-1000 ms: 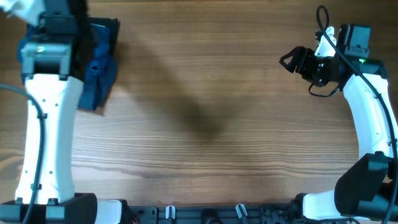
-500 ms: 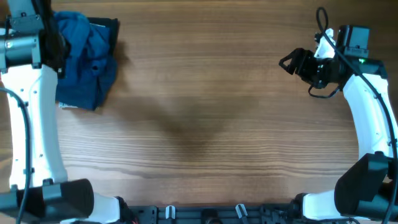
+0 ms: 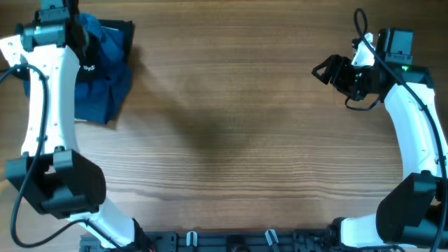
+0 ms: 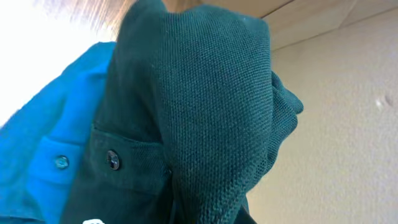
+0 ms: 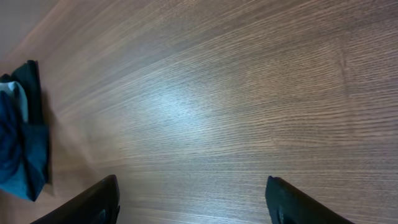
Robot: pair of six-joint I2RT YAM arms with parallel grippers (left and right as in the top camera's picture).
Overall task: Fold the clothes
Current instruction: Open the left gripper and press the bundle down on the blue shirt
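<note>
The clothes, a dark green knit shirt (image 3: 89, 61) with white lettering, hang in a dark strip under my left gripper (image 3: 78, 43) at the table's far left corner. In the left wrist view this shirt (image 4: 205, 112) fills the middle of the frame and hides the fingers; its folds gather at the bottom centre, where the gripper is shut on it. My right gripper (image 3: 325, 68) hovers open at the far right, with only bare wood between its fingertips (image 5: 106, 199).
A blue collared button-up shirt (image 3: 108, 87) lies crumpled under and beside the dark green one, showing as bright blue (image 4: 43, 143) in the left wrist view. More dark cloth (image 3: 124, 33) pokes out behind the pile. The wooden table (image 3: 238, 133) stretches between the arms.
My left arm has swung round at the far left corner, and a dark strip of shirt with white lettering now hangs below its gripper. The right arm has hardly moved.
</note>
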